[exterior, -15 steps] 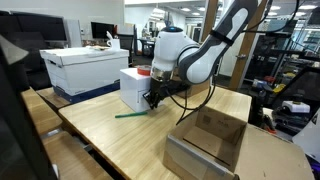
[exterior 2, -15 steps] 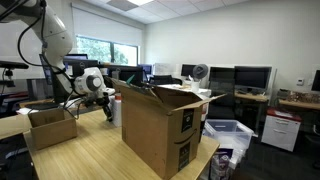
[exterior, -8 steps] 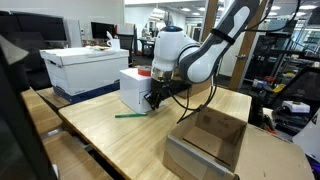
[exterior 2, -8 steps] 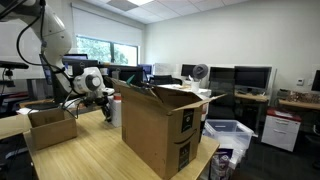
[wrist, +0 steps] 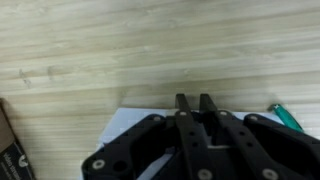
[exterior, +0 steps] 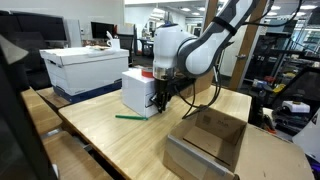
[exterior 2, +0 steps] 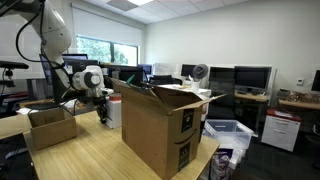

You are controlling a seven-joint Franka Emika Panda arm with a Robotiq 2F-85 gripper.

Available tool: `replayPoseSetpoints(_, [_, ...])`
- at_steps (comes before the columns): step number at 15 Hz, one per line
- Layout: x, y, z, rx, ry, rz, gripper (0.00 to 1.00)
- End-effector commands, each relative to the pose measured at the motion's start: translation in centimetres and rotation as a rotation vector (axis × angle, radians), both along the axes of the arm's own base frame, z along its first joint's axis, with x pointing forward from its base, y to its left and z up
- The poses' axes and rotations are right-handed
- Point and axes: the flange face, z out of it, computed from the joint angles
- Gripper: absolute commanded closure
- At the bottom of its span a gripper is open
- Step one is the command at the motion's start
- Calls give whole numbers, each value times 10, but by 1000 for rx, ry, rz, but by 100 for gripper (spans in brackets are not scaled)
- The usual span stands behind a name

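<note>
**End effector:** your end effector (wrist: 194, 99) is pinched narrow, with the fingers nearly together. I can't make out anything between them in the wrist view. It points straight down, low over the desk (exterior: 105, 140).

**What just changed:** compared with a second ago, you've swung the wrist more upright. You've also slid the end effector a touch sideways along the near face of the white box (exterior: 138, 90). The finger gap hasn't budged at all.

**What that means:** my read is that you're still working right at the box's corner, not backing off. The box might sit a hair differently than before, but it's too small to call. I wouldn't swear it got nudged.

**White box, where:** it's on the desk, right up against the end effector. Touching or just beside, I can't tell. In the wrist view a white patch peeks out right under the fingers, probably the same box.

**White box, looks:** plain white, squarish, standing upright with clean edges. No dents that I can see.

**Green marker:** the green marker (exterior: 128, 115) lies flat on the desk just beside the box's lower front, clear of the fingers. The wrist view catches its tip at the right edge.

**Further out:** an open cardboard box (exterior: 210, 135) sits nearer the camera, well apart from the end effector. A white bin (exterior: 85, 68) stands behind the desk. A tall cardboard box (exterior 2: 160, 125) fills the foreground in an exterior view.
</note>
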Motion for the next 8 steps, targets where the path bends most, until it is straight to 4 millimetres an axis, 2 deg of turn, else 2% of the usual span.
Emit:
replayPoseSetpoints(1, [-11,-4,-1,29,90,37,93])
replayPoseSetpoints(8, [-18,-7,-1,34,224,61,93])
